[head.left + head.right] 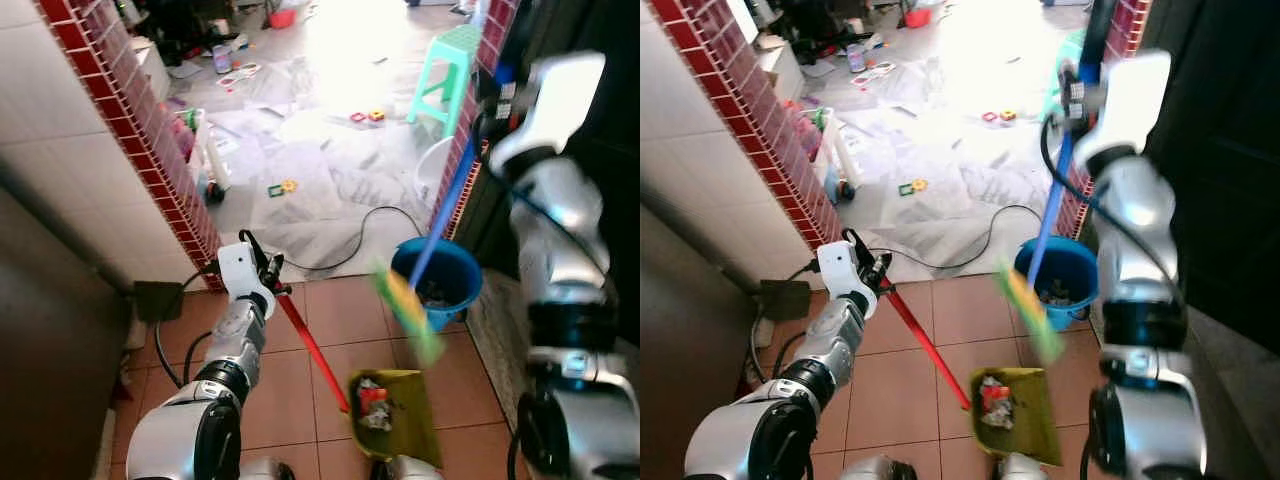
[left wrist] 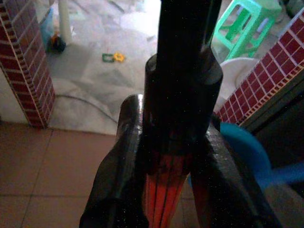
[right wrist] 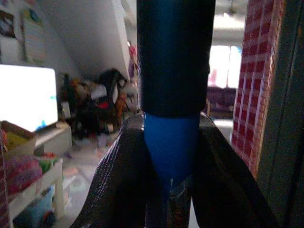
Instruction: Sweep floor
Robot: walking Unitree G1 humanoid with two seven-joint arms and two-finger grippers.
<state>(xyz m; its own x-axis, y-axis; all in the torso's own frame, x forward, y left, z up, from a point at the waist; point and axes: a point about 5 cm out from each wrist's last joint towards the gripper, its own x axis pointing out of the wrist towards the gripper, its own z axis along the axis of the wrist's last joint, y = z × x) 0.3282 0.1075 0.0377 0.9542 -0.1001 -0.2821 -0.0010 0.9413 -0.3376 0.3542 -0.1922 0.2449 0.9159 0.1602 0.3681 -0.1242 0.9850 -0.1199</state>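
Note:
My left gripper (image 1: 266, 274) is shut on the top of a red dustpan handle (image 1: 310, 350), which slants down to an olive-green dustpan (image 1: 405, 425) on the brown tiles. Litter (image 1: 371, 400) lies in the pan. In the left wrist view the red handle (image 2: 164, 199) runs between the black fingers (image 2: 116, 190). My right gripper (image 1: 1072, 95) is raised high and shut on a blue broom handle (image 1: 440, 225). The green and yellow broom head (image 1: 408, 312) is blurred, just above the pan and beside the bucket. The right wrist view has the blue handle (image 3: 171, 142) clamped between the fingers (image 3: 118, 185).
A blue bucket (image 1: 458, 272) holding rubbish stands at the right by a red brick pillar (image 1: 462, 160). Another brick wall (image 1: 150, 140) flanks the left. Beyond the doorway lie a black cable (image 1: 370, 222), scattered toys (image 1: 280, 187), a green stool (image 1: 445, 75) and a grey and white marbled floor.

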